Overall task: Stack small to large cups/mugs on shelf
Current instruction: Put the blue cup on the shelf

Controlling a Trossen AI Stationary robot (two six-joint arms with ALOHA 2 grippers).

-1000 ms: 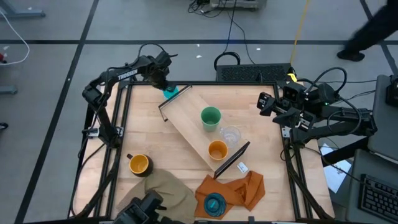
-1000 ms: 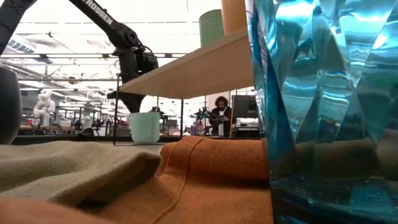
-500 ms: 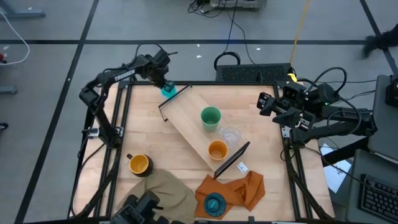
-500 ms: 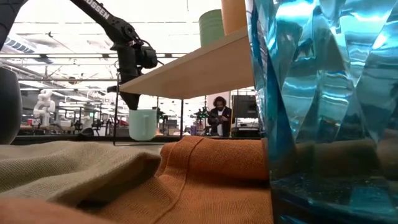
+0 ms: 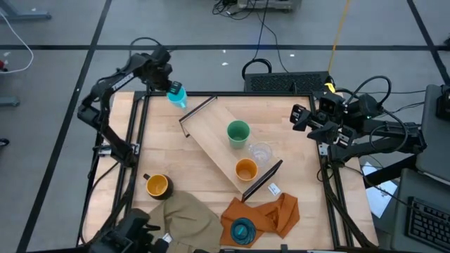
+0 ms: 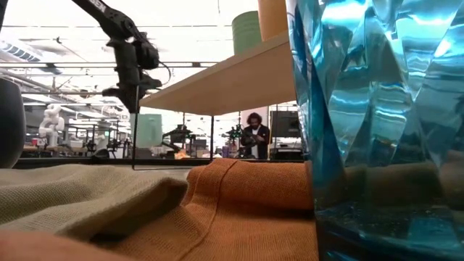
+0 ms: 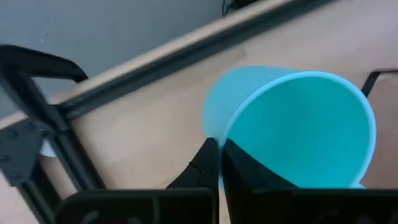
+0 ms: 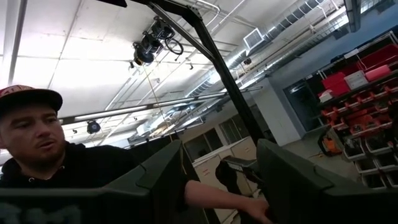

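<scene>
The desk (image 5: pixel 176 151) is carrying the shelf (image 5: pixel 214 137), lying diagonally across its middle. The green cup (image 5: pixel 238 131), clear tumbler (image 5: pixel 261 152) and orange cup (image 5: pixel 245 169) are sitting in a triangle on the shelf. The left claw (image 5: pixel 171 88) is pinching the rim of the light-blue mug (image 5: pixel 176 95), holding it lifted over the desk's far left corner. The right claw (image 5: pixel 298 115) is waiting with fingers spread at the desk's right edge.
</scene>
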